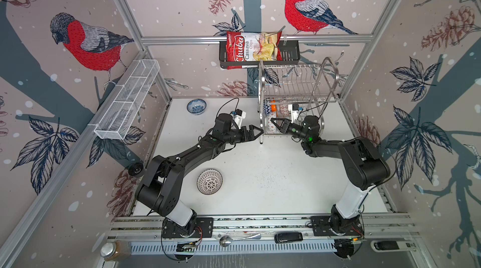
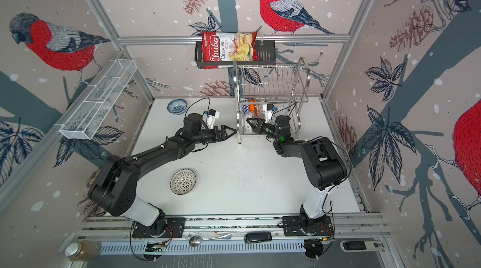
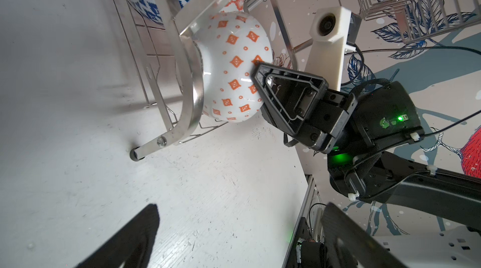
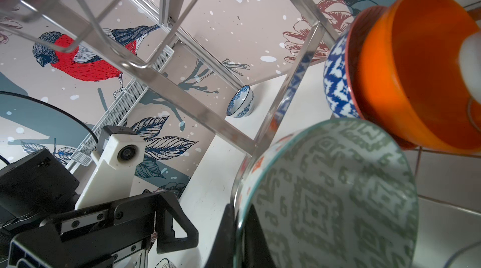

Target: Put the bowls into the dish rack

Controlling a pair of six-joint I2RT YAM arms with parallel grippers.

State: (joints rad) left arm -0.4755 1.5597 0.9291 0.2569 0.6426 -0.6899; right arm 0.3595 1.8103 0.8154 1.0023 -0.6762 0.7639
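My right gripper (image 1: 274,121) is clamped on the rim of the grey-green bowl (image 4: 325,196), which stands on edge in the lower shelf of the dish rack (image 1: 291,84). I should seat it between wires before letting go. My left gripper (image 1: 259,132) hangs nearby, jaws apart.

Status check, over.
Left gripper open beside dish rack. Right gripper shut on grey-green bowl, lower tier. Blue-floral bowl, dotted bowl on table. Nothing blocking.

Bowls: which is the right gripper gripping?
The grey-green geometric bowl, its rim pinched by the right gripper at the dish rack. The blue-patterned bowl and orange bowl sit racked; the floral bowl and dotted bowl lie on the table.
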